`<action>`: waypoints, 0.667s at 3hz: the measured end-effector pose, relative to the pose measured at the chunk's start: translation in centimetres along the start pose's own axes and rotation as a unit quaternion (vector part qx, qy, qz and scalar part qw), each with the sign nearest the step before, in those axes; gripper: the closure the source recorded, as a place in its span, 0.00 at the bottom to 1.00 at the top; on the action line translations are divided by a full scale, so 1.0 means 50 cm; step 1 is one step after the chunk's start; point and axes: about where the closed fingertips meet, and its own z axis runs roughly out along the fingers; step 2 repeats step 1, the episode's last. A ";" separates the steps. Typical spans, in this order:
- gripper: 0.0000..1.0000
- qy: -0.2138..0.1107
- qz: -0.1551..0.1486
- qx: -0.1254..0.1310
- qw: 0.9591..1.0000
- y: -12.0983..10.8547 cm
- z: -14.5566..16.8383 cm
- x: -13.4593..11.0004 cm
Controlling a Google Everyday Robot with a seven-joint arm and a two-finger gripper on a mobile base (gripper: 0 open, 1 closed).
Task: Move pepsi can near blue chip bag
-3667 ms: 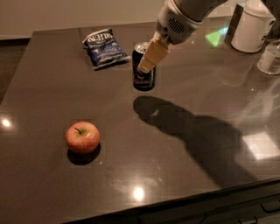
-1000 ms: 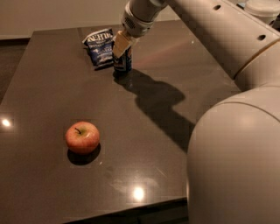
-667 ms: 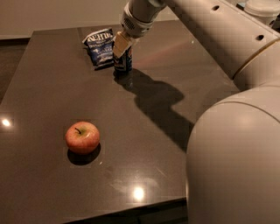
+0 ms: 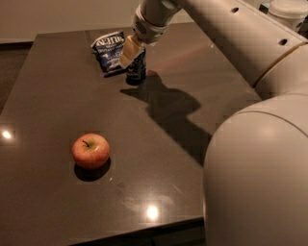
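A dark tabletop [image 4: 53, 101] seen from above its near edge, with a large white robot arm [image 4: 250, 158] filling the right side and reaching across to the far edge.

The gripper [image 4: 133, 57] is at the end of the arm, close to the middle of the far edge. It is open around the upper part of one dark blue can [image 4: 138, 72]. A pale finger [image 4: 129, 52] lies across the can's upper left side and hides its top. The can stands upright with its base on the tabletop, directly under the gripper.

One blue chip bag [image 4: 108, 50], crinkled and with white lettering, lies flat just to the left of the can, on the side of the far left corner. Whether bag and can touch cannot be told, because the finger covers the place where they meet.

One red and yellow apple [image 4: 90, 150] sits well apart from them, closer to the near edge and towards the left edge, stem up.

One white container [image 4: 288, 10] shows behind the arm by the far right corner.

The arm's shadow falls on the tabletop, running right from the can.
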 end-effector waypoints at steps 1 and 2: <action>0.00 0.000 0.000 0.000 1.000 0.000 0.000 0.000; 0.00 0.000 0.000 0.000 1.000 0.000 0.000 0.000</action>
